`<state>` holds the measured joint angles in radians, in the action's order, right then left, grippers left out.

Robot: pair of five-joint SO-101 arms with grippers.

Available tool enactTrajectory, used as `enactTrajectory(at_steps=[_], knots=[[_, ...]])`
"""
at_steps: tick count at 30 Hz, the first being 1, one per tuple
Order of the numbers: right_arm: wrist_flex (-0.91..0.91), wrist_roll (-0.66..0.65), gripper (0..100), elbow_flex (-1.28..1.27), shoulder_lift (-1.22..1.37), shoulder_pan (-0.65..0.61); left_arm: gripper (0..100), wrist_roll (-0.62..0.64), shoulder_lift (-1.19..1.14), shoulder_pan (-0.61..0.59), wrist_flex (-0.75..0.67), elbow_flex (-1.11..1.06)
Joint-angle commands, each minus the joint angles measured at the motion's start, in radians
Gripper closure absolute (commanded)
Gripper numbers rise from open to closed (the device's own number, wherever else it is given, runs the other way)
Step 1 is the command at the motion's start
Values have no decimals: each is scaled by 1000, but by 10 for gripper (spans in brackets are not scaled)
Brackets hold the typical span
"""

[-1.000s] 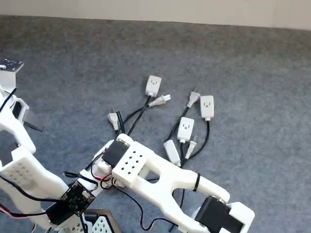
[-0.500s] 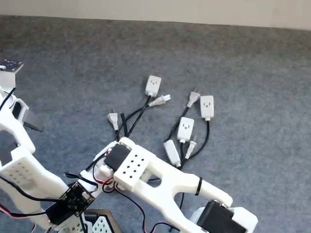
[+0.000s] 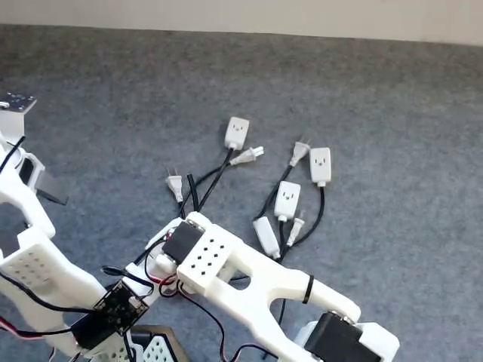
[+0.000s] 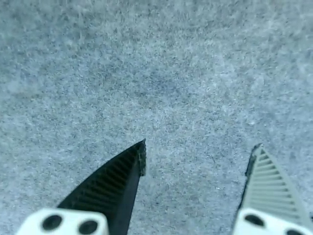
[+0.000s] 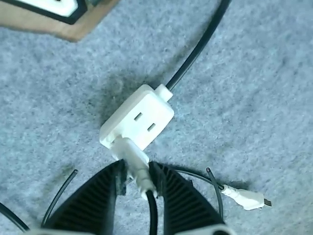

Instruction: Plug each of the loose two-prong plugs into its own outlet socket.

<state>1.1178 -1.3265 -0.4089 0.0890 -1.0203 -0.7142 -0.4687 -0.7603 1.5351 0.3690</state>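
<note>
My right gripper (image 5: 137, 169) is shut on a white two-prong plug (image 5: 133, 155). The plug's front presses against one end of a white outlet socket (image 5: 139, 120) whose two slots face the camera; its prongs are hidden. A second loose plug (image 5: 244, 198) lies beside it. From above, the right arm (image 3: 226, 264) stretches across the carpet and covers that socket. Beyond it lie more sockets (image 3: 237, 133) (image 3: 321, 166) (image 3: 287, 200) and loose plugs (image 3: 175, 185) (image 3: 249, 156) (image 3: 300, 152). My left gripper (image 4: 199, 149) hangs open over bare carpet.
Black cables (image 3: 211, 181) fan out from the sockets across the grey carpet (image 3: 377, 90). Another white socket block (image 3: 266, 235) and a small plug (image 3: 297, 224) lie close to the right arm. The left arm (image 3: 30, 256) stands at the left edge. A wooden base (image 5: 68, 24) sits nearby.
The right arm's wrist has slid a little to the right, seen from above. The left arm has not moved.
</note>
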Motion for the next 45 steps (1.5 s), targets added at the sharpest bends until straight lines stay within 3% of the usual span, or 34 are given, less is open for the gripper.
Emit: enactTrajectory(at_steps=[1,17,23,29,34,41,45], knots=[[-2,-2,992,-62,114,68,670,-8,13,-10,-2,27],[-8,38,992,-97,88,173,670,-8,13,-10,-2,27],[-12,38,992,-252,-45,42,670,-5,13,-4,-2,27],[-88,103,992,-306,-53,64,670,-5,13,-7,0,27],[-87,250,981,-246,-88,31,671,-3,12,-1,0,10],[-35,680,851,1,-283,58,671,44,19,70,0,-15],[70,789,849,205,-389,124,671,106,24,147,0,-10]])
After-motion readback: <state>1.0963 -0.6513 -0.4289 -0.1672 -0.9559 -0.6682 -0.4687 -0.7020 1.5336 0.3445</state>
